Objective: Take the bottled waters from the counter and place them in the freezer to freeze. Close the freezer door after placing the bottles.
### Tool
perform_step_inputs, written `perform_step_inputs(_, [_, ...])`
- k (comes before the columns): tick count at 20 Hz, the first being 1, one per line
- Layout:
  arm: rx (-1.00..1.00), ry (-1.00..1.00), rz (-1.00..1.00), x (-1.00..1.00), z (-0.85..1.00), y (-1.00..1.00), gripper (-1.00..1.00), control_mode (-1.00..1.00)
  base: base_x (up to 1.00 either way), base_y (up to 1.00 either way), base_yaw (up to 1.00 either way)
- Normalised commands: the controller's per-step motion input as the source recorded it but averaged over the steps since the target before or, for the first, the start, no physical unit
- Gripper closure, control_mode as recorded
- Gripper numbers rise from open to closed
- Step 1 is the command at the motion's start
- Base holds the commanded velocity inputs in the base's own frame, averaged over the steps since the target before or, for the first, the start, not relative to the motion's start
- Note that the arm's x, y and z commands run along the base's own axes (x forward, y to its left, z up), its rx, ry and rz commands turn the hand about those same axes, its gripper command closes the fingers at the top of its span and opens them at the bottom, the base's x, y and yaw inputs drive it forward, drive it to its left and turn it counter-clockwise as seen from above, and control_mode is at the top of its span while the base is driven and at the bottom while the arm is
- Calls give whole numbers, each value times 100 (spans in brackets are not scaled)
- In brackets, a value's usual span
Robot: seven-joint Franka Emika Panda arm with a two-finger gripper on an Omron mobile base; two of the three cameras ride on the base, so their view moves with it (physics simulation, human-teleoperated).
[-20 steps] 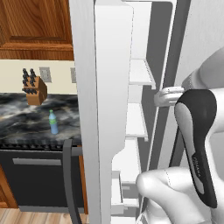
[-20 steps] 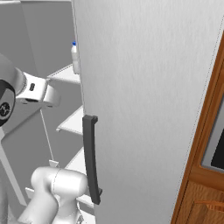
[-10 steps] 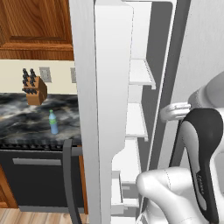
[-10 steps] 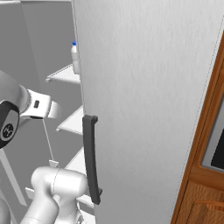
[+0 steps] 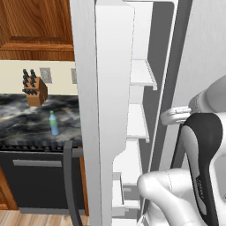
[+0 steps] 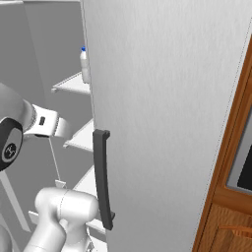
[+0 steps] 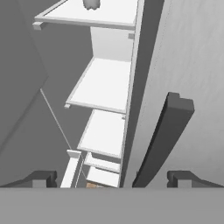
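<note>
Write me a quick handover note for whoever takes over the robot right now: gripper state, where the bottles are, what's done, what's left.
Gripper: open and empty, pointing down along the edge of the freezer door.
White bottle with the blue cap: standing on an upper freezer shelf.
Blue-green bottle with the green cap: upright on the counter, near the knife block.
Freezer door: open.
Done: one bottle is in the freezer.
Left: close the freezer door.
</note>
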Motion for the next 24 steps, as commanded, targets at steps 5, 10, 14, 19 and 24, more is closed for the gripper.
perform_step_inputs(5, [0,0,0,-6,0,0,-100,-100,0,0,0])
perform_step_inputs(10, [0,0,0,-22,0,-2,-100,100,-47,-1,0])
perform_step_inputs(14, [0,0,0,0,0,0,-100,100,-76,0,-1])
perform_step_inputs(19, [0,0,0,0,0,0,-100,100,-79,5,-4])
perform_step_inputs(24, [0,0,0,0,0,0,-100,100,-59,27,-17])
